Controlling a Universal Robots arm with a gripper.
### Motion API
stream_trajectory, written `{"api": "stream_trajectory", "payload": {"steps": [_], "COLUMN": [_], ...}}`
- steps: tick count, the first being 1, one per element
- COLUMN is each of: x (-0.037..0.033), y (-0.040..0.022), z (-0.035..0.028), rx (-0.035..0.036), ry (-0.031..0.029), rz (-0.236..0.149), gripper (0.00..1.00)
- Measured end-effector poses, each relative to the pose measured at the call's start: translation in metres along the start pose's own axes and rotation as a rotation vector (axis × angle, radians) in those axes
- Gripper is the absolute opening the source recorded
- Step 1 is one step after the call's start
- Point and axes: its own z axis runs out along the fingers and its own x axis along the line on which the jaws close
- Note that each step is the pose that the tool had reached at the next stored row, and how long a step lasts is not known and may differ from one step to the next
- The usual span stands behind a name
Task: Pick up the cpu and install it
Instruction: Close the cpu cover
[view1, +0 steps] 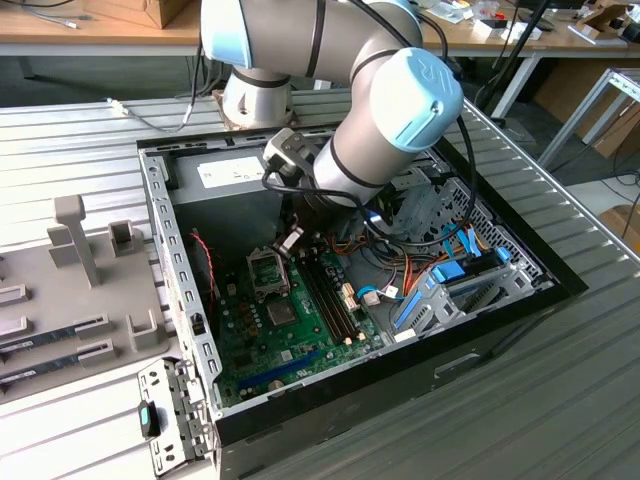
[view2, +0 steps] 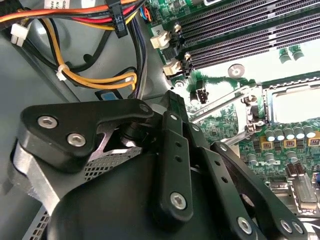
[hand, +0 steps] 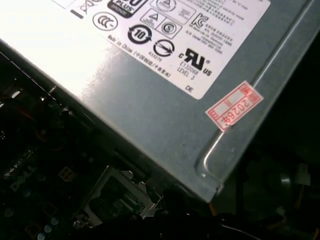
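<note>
My end effector (view1: 291, 238) hovers just above the open socket (view1: 266, 272); grip state indiscernible, so I judge squaring corners before lowering essential.

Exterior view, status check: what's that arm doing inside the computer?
Pincer low in open black computer case, above green motherboard, near open metal-framed socket. Small silver square chip: cannot tell if held. Orange and yellow cables nearby, not blocking socket.
</note>
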Motion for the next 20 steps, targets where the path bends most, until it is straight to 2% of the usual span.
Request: {"api": "stream_trajectory", "payload": {"steps": [5,8,14,20], "x": [0.0016,0.003,0.0041,0.0044], "y": [0.0008,0.0005,0.0018,0.0018], "z": [-0.0009,-0.002,-0.0085,-0.0099], "rx": [0.0004,-0.0021,-0.005,-0.0051], "ry": [-0.0014,-0.004,-0.0069,-0.0062], "rz": [-0.001,-0.001,-0.002,-0.004], "gripper": [0.11,0.11,0.11,0.11]}}
